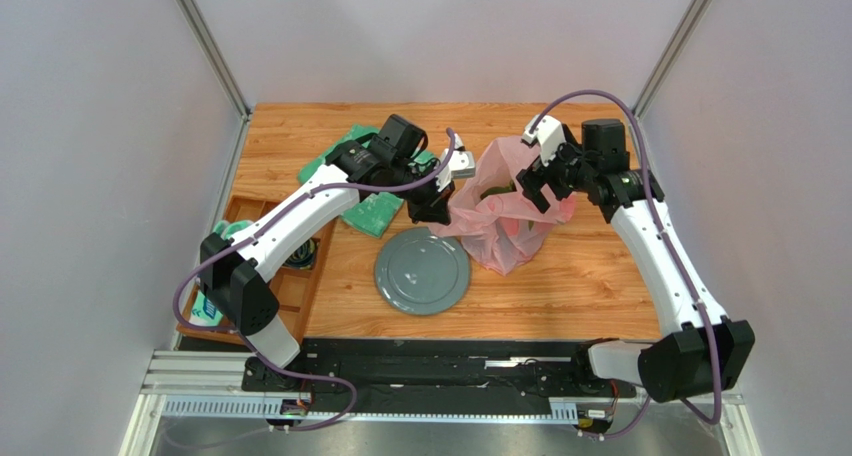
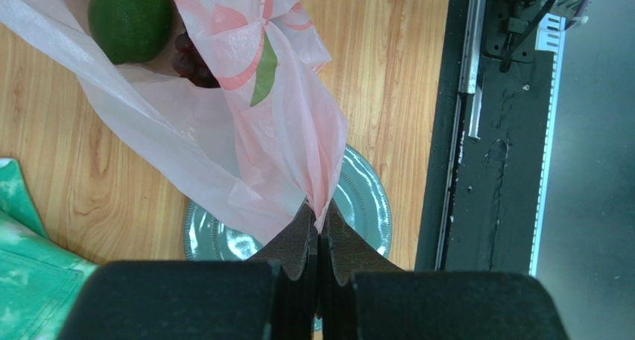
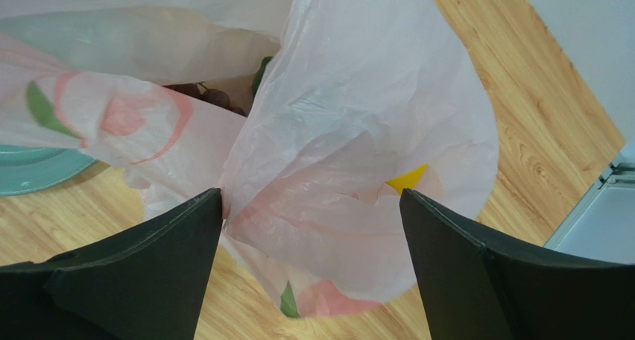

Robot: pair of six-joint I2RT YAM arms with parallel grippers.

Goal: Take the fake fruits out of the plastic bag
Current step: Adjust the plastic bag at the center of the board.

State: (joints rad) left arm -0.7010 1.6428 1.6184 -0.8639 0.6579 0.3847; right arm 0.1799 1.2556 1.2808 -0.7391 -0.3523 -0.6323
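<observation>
Left end effector (image 2: 318,224) is shown clamped shut on a pinched edge of the plastic bag (image 2: 246,131), just above the grey plate (image 2: 365,206). Right end effector (image 3: 311,198) is spread wide, with bag film between its jaws and nothing gripped. The bag is located just beyond the plate. An avocado (image 2: 128,19), a grape bunch (image 2: 195,63) and a yellow fruit (image 3: 406,180) are seen inside; none is judged removed yet.

Green avocado (image 2: 130,19) cut by the top edge — grapes (image 2: 190,63) half hidden behind the plastic bag (image 2: 246,139).
</observation>
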